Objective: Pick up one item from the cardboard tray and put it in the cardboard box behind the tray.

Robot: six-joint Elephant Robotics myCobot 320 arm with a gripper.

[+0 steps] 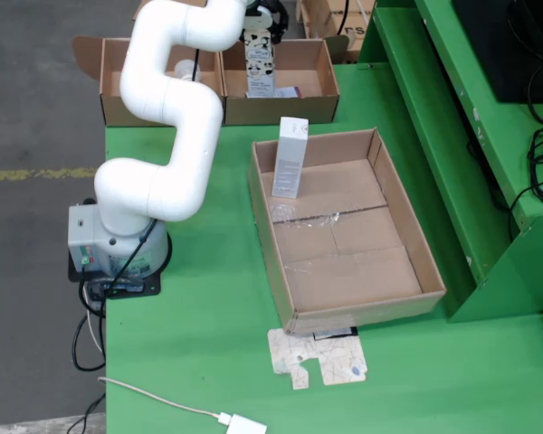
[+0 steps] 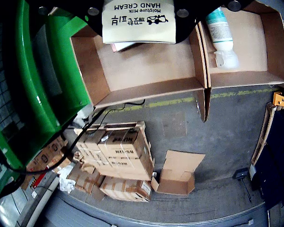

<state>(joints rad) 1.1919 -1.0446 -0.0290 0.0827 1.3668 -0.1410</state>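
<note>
The cardboard tray [image 1: 407, 244] lies on the green table and holds one upright white carton [image 1: 290, 158] at its far left corner. Behind it stand two open cardboard boxes. My gripper [image 1: 260, 36] is shut on a cow-patterned hand cream carton [image 1: 260, 68] and holds it upright over the right-hand box [image 1: 317, 77]. In the wrist view the hand cream carton [image 2: 138, 21] sits between the black fingers [image 2: 184, 19], above that box's floor [image 2: 151, 66]. A flat pinkish item [image 2: 123, 46] lies in the box under the carton.
The neighbouring box [image 1: 118, 90] holds a white bottle [image 2: 220, 33]. A flattened carton piece [image 1: 317, 357] and a white cable plug [image 1: 244, 423] lie near the table's front. A green shelf [image 1: 462, 136] borders the right. Stacked cartons [image 2: 116, 161] stand on the floor beyond.
</note>
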